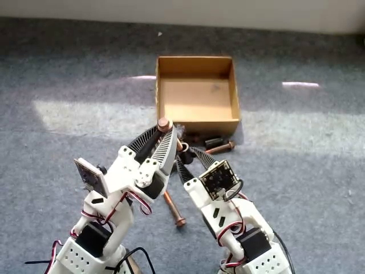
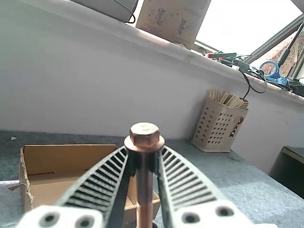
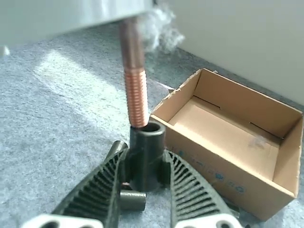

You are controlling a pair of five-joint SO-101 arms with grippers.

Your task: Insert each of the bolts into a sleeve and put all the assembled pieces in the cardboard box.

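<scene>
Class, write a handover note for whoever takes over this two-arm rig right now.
Left gripper: shut on a copper-coloured bolt, head up.
Right gripper: shut on an upright black cylindrical sleeve; the bolt's threaded tip is at its mouth, not yet in.
On the grey carpet: loose bolt by the arms, loose bolt by the box, second sleeve.
Done: nothing lies in the brown cardboard box.
Left: seat this bolt, box it, repeat.

I see a table with a grey fuzzy cover, and bright patches of sun lie on it. A white wall stands behind it. On the table by the wall is a pale cup with holes, full of wooden sticks. Up on the ledge I see blue scissors, black cables and a leaning sheet of card.
</scene>
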